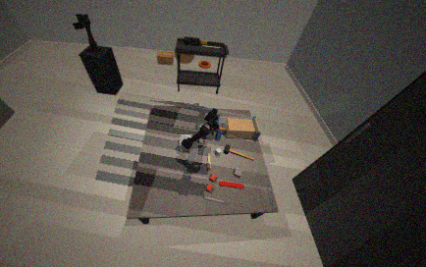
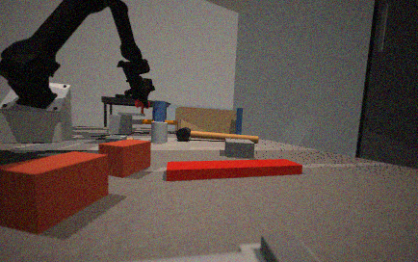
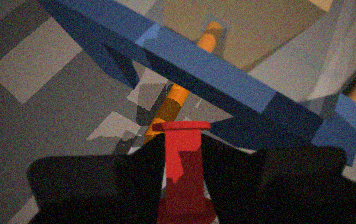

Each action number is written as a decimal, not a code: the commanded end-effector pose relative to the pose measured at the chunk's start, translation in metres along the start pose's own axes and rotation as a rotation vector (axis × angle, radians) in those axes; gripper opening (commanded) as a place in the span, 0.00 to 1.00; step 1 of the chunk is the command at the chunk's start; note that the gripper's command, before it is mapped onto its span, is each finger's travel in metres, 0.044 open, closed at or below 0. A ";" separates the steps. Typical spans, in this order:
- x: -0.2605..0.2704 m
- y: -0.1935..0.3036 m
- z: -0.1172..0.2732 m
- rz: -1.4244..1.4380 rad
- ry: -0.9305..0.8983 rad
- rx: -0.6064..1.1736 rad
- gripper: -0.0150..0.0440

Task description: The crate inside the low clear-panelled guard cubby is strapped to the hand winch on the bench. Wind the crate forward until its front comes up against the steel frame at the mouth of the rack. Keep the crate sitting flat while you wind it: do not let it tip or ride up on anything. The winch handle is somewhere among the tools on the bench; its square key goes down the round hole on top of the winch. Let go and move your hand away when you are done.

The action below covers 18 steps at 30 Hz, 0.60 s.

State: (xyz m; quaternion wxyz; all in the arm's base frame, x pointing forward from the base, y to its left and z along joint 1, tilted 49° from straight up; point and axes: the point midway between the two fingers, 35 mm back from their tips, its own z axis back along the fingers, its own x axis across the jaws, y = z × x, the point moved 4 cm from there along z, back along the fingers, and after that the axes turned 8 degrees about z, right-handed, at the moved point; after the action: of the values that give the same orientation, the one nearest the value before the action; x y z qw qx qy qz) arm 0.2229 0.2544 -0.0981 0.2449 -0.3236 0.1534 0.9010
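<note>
Tan and boxy, the crate point(image 1: 241, 129) point(image 2: 207, 120) sits on the far side of the table point(image 1: 245, 201) point(image 2: 313, 212), with blue posts point(image 1: 218, 134) point(image 1: 257, 135) point(image 2: 239, 120) at its 9 and 4 o'clock in the top view. Over at its 9 o'clock, here are the black jaws point(image 1: 215, 127) point(image 2: 141, 102), clenched on a red flanged grip point(image 2: 140, 103) point(image 3: 183, 150)! The wrist view has a blue beam point(image 3: 200, 65) crossing from 10 to 4 o'clock, an orange rod-like piece point(image 3: 175, 95) showing on either side of it.

Now outward from the crate, top view: the wooden-handled mallet point(image 1: 240, 154) point(image 2: 222, 136) lies at 6 o'clock, with a grey block point(image 1: 238, 172) point(image 2: 240, 147) and then a red bar point(image 1: 232, 185) point(image 2: 234, 170) beyond. Two orange-red blocks point(image 1: 213, 177) point(image 1: 209, 187) point(image 2: 125, 158) point(image 2: 55, 190) sit near 7 o'clock.
</note>
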 end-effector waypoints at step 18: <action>0.025 -0.018 -0.010 -0.006 -0.017 0.002 0.25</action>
State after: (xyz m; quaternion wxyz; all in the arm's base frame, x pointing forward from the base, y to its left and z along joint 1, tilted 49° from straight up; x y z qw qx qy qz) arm 0.2247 0.2652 -0.1095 0.2466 -0.3278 0.1594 0.8980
